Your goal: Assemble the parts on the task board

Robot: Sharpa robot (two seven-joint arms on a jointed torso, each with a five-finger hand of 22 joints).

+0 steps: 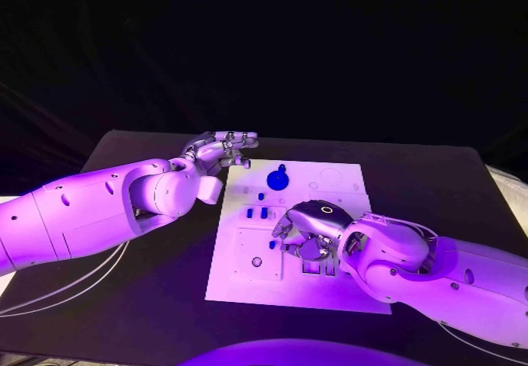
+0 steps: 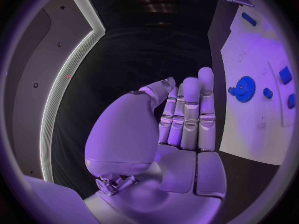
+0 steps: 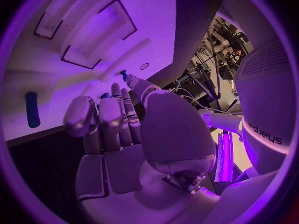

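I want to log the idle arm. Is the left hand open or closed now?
Open. The left hand holds nothing; its fingers are stretched out straight, beside the task board.

Bare black table (image 1: 143,320) beyond the left hand's (image 1: 226,149) fingertips; blue gear (image 1: 278,180) stands just beside them

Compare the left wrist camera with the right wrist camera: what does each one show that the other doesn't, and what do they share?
Left wrist view, not the right: the left hand, fingers straight and holding nothing, and a blue gear lying on the board with small blue parts near it.
Right wrist view, not the left: the right hand over the board with a small blue part at its fingertips (whether it is gripped is unclear), a long blue part and rectangular recesses.
Both: the white task board.
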